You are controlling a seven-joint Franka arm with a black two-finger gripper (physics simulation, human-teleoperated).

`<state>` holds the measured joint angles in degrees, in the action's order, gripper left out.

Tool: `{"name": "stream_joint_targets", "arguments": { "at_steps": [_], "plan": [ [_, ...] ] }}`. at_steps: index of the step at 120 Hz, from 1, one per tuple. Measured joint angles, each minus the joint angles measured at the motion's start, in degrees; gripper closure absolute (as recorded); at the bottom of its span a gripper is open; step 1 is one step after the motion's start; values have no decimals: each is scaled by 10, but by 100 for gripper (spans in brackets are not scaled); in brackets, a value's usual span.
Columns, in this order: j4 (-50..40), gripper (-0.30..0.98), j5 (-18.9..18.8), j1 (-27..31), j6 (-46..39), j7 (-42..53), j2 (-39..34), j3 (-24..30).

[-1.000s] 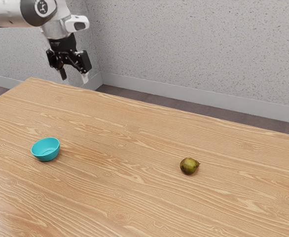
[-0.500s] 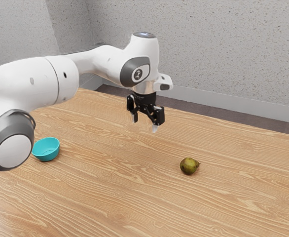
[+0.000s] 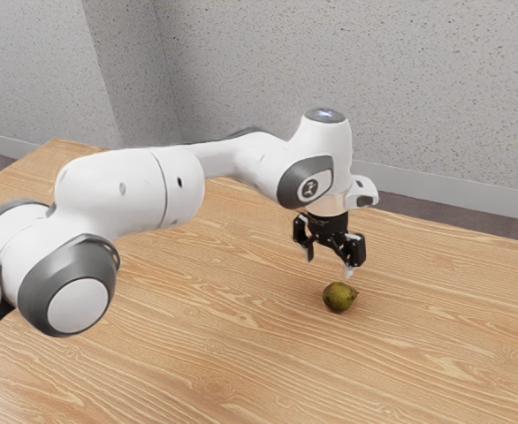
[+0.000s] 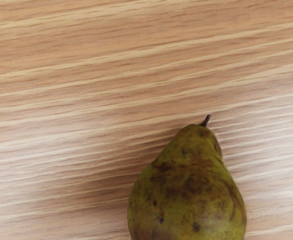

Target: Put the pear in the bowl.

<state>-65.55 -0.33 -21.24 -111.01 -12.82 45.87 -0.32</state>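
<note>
The pear (image 3: 339,298) lies on its side on the wooden table (image 3: 241,362), its thin dark stem (image 4: 206,120) pointing toward the exterior view's right. Its skin is a dull olive green with brown blotches and a few darker specks, thickest over the middle, and it narrows to a rounded neck below the stem. A soft shadow falls on the wood beside the pear. Just above the pear hangs the black gripper (image 3: 330,264), pointing down, its two fingers (image 3: 348,270) spread well apart with nothing between them, so it is released and grasping nothing. Over the pear and gripper stands the arm's white wrist (image 3: 323,155), with a dark grey band carrying a small round emblem. From there the white arm (image 3: 126,190) runs off toward the exterior view's left of the pear, over the table, to a large joint with a dark grey ring and a pale round cap (image 3: 78,305). The table's pale grain stretches out on all sides of the pear. Past the table's far edge, beyond the pear, come a strip of dark floor (image 3: 471,221), a light baseboard (image 3: 436,193) and a speckled grey wall (image 3: 418,79).
</note>
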Motion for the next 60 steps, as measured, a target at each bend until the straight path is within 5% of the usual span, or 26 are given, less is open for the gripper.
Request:
{"name": "stream_joint_targets", "arguments": {
  "at_steps": [60],
  "plan": [
    [18, 6, -5, -11, -41, -55, 64, 4]
  ]
}}
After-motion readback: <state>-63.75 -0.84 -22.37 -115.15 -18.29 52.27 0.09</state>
